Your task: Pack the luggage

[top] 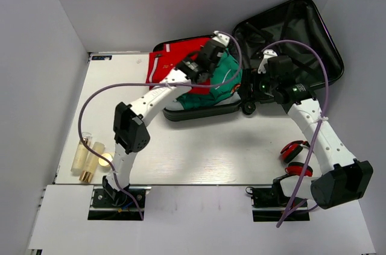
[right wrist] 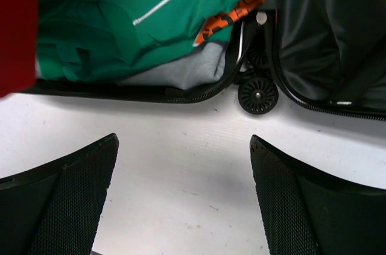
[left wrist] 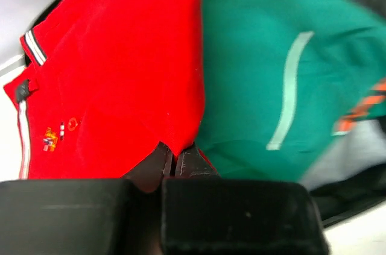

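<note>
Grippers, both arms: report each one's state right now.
Left gripper: shut, pinching the edge of the red fabric shirt.
Right gripper: open, holding nothing.

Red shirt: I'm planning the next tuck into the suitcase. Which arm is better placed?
Left. The left gripper is shut on the red shirt's edge, over the suitcase. The right gripper hangs open above the table beside the wheel, holding nothing.
</note>
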Motion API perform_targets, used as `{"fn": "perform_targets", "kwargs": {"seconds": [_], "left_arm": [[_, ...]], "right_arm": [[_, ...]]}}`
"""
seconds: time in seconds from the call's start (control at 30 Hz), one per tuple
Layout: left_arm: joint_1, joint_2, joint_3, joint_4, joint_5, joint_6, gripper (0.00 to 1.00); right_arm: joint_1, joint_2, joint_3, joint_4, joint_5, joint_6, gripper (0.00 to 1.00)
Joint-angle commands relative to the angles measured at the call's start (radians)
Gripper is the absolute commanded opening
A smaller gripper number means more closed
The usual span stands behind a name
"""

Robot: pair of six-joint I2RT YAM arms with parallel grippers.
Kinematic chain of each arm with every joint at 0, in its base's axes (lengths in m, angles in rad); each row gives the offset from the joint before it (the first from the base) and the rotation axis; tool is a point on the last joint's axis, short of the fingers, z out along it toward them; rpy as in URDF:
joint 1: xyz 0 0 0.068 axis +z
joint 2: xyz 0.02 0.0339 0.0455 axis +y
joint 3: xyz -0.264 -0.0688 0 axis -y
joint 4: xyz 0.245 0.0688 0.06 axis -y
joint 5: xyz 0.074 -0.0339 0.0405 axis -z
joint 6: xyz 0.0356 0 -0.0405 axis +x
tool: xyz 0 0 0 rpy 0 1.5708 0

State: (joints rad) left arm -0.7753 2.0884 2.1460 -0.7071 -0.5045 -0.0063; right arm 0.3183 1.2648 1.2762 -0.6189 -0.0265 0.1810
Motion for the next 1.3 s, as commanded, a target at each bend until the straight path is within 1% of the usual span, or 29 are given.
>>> {"fn": "perform_targets", "kwargs": {"seconds": [0.0, 0.03, 0.13, 0.2, 0.27, 0.3, 0.33, 0.37, 0.4, 0.43, 0.5, 0.53, 0.6, 0.63, 0.67, 0.7, 0.73, 0.77, 0.8, 0.83, 0.87, 0.9, 0.97, 1.0, 1.07, 1.1, 1.17, 1.2, 1.27], "left_arm": [[-0.050, -0.002, 0.078, 0.185, -0.031, -0.079, 0.00], [-0.051, 0.007, 0.093, 0.208, -0.037, -0.127, 0.00], [-0.055, 0.056, 0.129, 0.299, -0.048, -0.191, 0.00], [-0.056, 0.079, 0.164, 0.323, -0.052, -0.237, 0.00], [-0.058, 0.088, 0.158, 0.330, -0.051, -0.299, 0.00], [-0.058, 0.088, 0.111, 0.357, -0.049, -0.307, 0.02], [-0.059, 0.087, 0.097, 0.359, -0.048, -0.316, 0.08], [-0.064, 0.087, 0.086, 0.353, -0.045, -0.323, 0.53], [-0.067, 0.085, 0.072, 0.315, -0.033, -0.324, 0.94], [-0.067, 0.062, 0.071, 0.295, -0.014, -0.324, 1.00], [-0.074, 0.029, 0.013, 0.255, -0.016, -0.288, 1.00], [-0.076, -0.060, -0.048, 0.248, -0.020, -0.262, 1.00], [-0.074, -0.131, -0.118, 0.232, -0.048, -0.224, 1.00], [-0.073, -0.245, -0.220, 0.222, -0.057, -0.219, 1.00], [-0.073, -0.284, -0.253, 0.203, -0.095, -0.212, 1.00], [-0.055, -0.356, -0.285, 0.195, -0.132, -0.216, 1.00], [-0.045, -0.391, -0.381, 0.184, -0.143, -0.219, 1.00], [-0.026, -0.448, -0.409, 0.132, -0.155, -0.262, 1.00], [0.037, -0.496, -0.463, 0.111, -0.178, -0.277, 1.00], [0.066, -0.514, -0.489, 0.089, -0.178, -0.302, 1.00], [0.094, -0.554, -0.527, 0.019, -0.175, -0.351, 1.00], [0.173, -0.559, -0.563, 0.002, -0.145, -0.398, 1.00], [0.240, -0.562, -0.606, -0.021, -0.112, -0.438, 1.00], [0.260, -0.547, -0.613, -0.019, -0.050, -0.443, 1.00], [0.309, -0.507, -0.608, -0.037, -0.011, -0.455, 1.00], [0.317, -0.470, -0.589, -0.043, 0.024, -0.457, 1.00], [0.335, -0.406, -0.562, -0.061, 0.038, -0.472, 1.00], [0.335, -0.348, -0.543, -0.071, 0.059, -0.474, 1.00], [0.338, -0.314, -0.511, -0.083, 0.121, -0.498, 1.00]], "right_arm": [[-0.005, -0.019, -0.018, -0.001, 0.022, 0.023, 0.90], [-0.007, -0.018, -0.026, 0.002, 0.022, 0.026, 0.90], [-0.008, -0.018, -0.040, -0.005, 0.020, 0.032, 0.90], [-0.012, -0.018, -0.051, -0.015, 0.022, 0.040, 0.90], [-0.013, -0.018, -0.060, -0.016, 0.059, 0.038, 0.90], [-0.013, -0.021, -0.063, -0.018, 0.063, 0.040, 0.90], [-0.015, -0.022, -0.070, -0.016, 0.071, 0.044, 0.90], [-0.016, -0.018, -0.074, -0.015, 0.069, 0.041, 0.90], [-0.022, -0.012, -0.074, -0.016, 0.071, 0.044, 0.90], [-0.021, -0.002, -0.072, -0.018, 0.071, 0.048, 0.90], [-0.025, 0.011, -0.054, -0.022, 0.056, 0.064, 0.90], [-0.027, 0.019, -0.043, -0.027, 0.053, 0.069, 0.90], [-0.028, 0.047, 0.001, -0.044, 0.037, 0.072, 0.90], [-0.028, 0.059, 0.009, -0.038, -0.002, 0.080, 0.90], [-0.031, 0.070, 0.029, -0.032, -0.013, 0.084, 0.90], [-0.027, 0.077, 0.046, -0.012, -0.036, 0.092, 0.90], [-0.028, 0.102, 0.070, -0.007, -0.073, 0.103, 0.90], [-0.028, 0.129, 0.084, -0.002, -0.111, 0.115, 0.90], [-0.022, 0.165, 0.113, -0.004, -0.136, 0.115, 0.90], [-0.021, 0.186, 0.144, -0.005, -0.159, 0.121, 0.90], [-0.021, 0.208, 0.158, -0.008, -0.250, 0.127, 0.90], [-0.018, 0.269, 0.169, 0.004, -0.282, 0.129, 0.90], [-0.016, 0.313, 0.196, 0.062, -0.361, 0.144, 0.90], [-0.012, 0.390, 0.225, 0.065, -0.389, 0.143, 0.90], [-0.004, 0.467, 0.302, -0.011, -0.369, 0.129, 0.90], [0.004, 0.507, 0.342, -0.030, -0.305, 0.126, 0.90], [0.007, 0.541, 0.342, -0.041, -0.277, 0.117, 0.89], [0.010, 0.551, 0.339, -0.042, -0.277, 0.114, 0.82], [0.016, 0.590, 0.341, -0.056, -0.288, 0.114, 0.74]]}}
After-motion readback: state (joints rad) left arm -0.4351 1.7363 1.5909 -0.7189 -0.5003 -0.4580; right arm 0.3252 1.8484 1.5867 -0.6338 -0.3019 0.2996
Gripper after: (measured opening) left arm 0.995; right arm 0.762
